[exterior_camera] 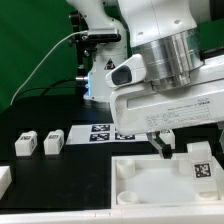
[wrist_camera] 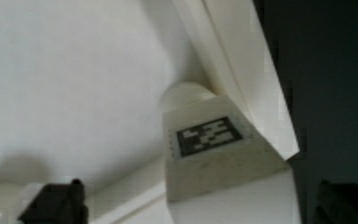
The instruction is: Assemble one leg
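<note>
A leg (exterior_camera: 200, 162), a small white block with a black-and-white tag, stands at the near corner of the white tray-like piece (exterior_camera: 150, 182) toward the exterior view's right. In the wrist view the same leg (wrist_camera: 211, 140) reaches from the tray's rim (wrist_camera: 247, 70) back between my fingers. My gripper (exterior_camera: 188, 148) is open and straddles the leg, with a gap on each side. One dark fingertip (wrist_camera: 51, 202) shows on either side of the leg in the wrist view. My gripper (wrist_camera: 194, 208) does not touch the leg.
Two more small white legs (exterior_camera: 25, 143) (exterior_camera: 52, 142) stand on the black table at the exterior view's left. Another white part (exterior_camera: 4, 181) lies at the left edge. The marker board (exterior_camera: 108, 132) lies behind the tray. A cable and green backdrop are behind.
</note>
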`<state>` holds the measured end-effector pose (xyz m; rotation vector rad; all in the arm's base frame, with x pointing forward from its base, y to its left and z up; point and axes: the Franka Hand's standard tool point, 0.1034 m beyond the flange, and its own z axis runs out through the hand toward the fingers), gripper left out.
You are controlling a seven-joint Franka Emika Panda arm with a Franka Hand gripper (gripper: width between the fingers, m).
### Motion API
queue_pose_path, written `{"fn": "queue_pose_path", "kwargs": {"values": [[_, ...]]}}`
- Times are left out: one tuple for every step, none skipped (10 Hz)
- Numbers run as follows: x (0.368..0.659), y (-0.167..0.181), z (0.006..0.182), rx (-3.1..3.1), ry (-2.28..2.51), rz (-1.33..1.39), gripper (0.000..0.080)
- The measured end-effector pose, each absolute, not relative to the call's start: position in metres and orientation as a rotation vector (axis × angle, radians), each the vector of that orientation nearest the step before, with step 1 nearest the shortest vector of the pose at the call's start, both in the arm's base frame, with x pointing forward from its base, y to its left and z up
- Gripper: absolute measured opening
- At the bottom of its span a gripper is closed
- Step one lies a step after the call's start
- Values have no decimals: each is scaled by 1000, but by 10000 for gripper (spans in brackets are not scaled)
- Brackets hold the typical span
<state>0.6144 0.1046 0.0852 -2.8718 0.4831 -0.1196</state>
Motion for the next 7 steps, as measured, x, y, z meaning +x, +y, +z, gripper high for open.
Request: {"fn": "queue_pose_path", "kwargs": {"values": [[618, 115, 86, -2922, 376, -105, 649], [619, 115, 86, -2899, 432, -111, 607], [619, 114, 85, -2886, 500, -101, 607], [618, 116, 85, -2859, 620, -87, 432], [618, 117, 85, -2819, 754, -69, 432], [618, 117, 85, -2779, 874, -53, 298], [617, 117, 85, -2727, 1006, -34, 298]]}}
